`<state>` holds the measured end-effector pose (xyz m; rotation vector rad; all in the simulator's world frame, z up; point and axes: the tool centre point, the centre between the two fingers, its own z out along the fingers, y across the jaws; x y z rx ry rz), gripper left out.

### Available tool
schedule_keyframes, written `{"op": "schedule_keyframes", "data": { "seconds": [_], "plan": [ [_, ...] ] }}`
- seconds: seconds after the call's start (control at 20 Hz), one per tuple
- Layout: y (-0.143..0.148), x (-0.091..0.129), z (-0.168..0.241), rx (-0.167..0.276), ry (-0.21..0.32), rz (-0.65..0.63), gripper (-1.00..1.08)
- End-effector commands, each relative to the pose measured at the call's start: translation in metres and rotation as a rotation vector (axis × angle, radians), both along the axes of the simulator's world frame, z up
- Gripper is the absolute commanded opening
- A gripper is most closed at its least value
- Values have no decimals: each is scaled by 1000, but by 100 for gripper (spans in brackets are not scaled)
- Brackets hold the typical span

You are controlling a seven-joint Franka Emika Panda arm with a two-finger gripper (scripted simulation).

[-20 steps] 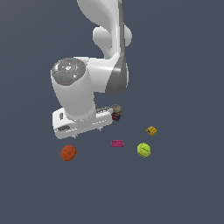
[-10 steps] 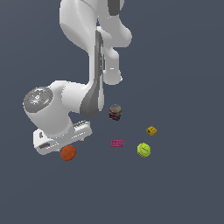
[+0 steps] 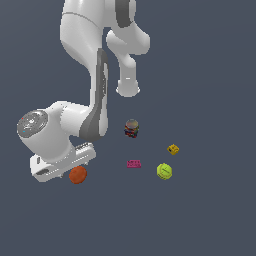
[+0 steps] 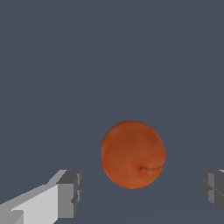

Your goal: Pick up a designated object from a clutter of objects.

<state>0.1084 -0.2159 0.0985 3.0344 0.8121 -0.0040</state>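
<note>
The rust-orange ball (image 3: 77,175) lies on the grey floor at the exterior view's lower left, fully in view just beside my hand. In the wrist view the ball (image 4: 132,154) fills the middle, between my two fingers (image 4: 69,194), which stand wide apart on either side of it without touching it. My gripper (image 4: 142,192) is open and empty, just above the ball; its fingers are hidden behind the hand in the exterior view. The rest of the clutter lies to the exterior view's right: a flat pink block (image 3: 133,163), a yellow-green round object (image 3: 164,171), a tiny yellow block (image 3: 173,149) and a dark multicoloured can (image 3: 131,128).
The arm's white links (image 3: 95,75) rise above the scene, over the can. The floor is a plain dark grey surface with no visible edges.
My hand has swung from near the can toward the exterior view's left and down, and now sits over the rust-orange ball. The objects have not moved.
</note>
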Motion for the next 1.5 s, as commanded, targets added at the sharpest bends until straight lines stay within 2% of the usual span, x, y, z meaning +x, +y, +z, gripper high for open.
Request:
{"op": "schedule_keyframes", "data": {
  "seconds": [0.0, 0.25, 0.7, 0.95, 1.0, 1.45],
  "plan": [
    [-2, 1, -2, 1, -2, 5, 100],
    [-1, 0, -7, 0, -1, 1, 100],
    [-1, -1, -49, 1, -2, 5, 100],
    [-2, 1, -52, 1, -2, 5, 100],
    [-2, 1, -52, 1, -2, 5, -100],
    [-2, 1, -52, 1, -2, 5, -100]
  ]
}}
